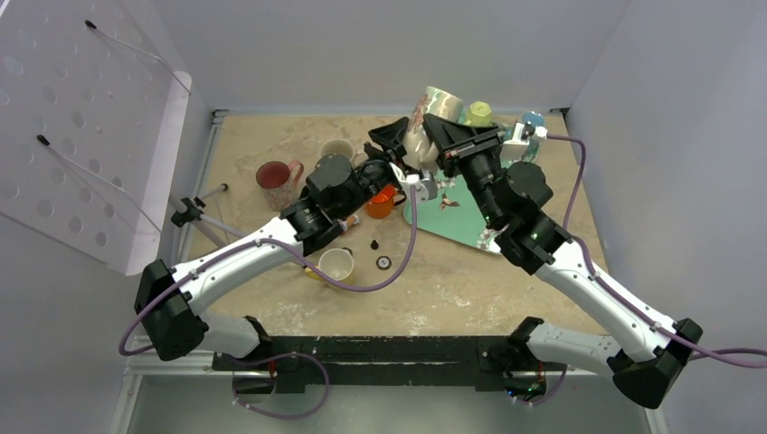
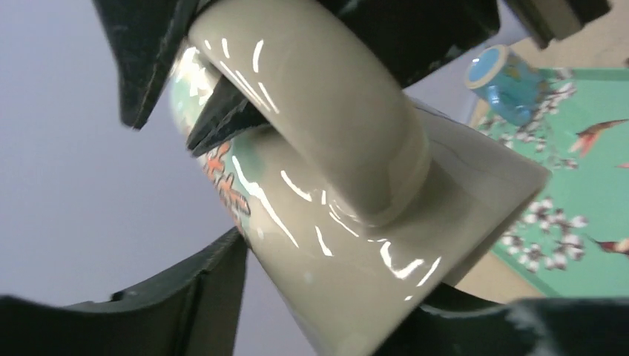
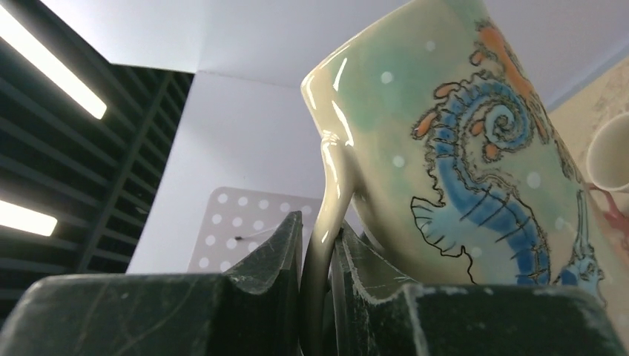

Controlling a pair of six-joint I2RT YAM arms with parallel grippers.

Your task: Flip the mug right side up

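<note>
While both arms reach inward above the desk [image 1: 470, 289], the mug [image 1: 436, 122] sits tilted in mid-air between them, right end effector [image 3: 319, 297] pinching its handle, left end effector [image 2: 348, 319] closing on its body.

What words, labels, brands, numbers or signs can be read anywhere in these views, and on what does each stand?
No readable text in any view.
mug: a painted seahorse and orange marks, no lettering.
placemat: birds and blossoms, no words.
small round disc on the table: too small to tell whether it bears any mark.
</note>
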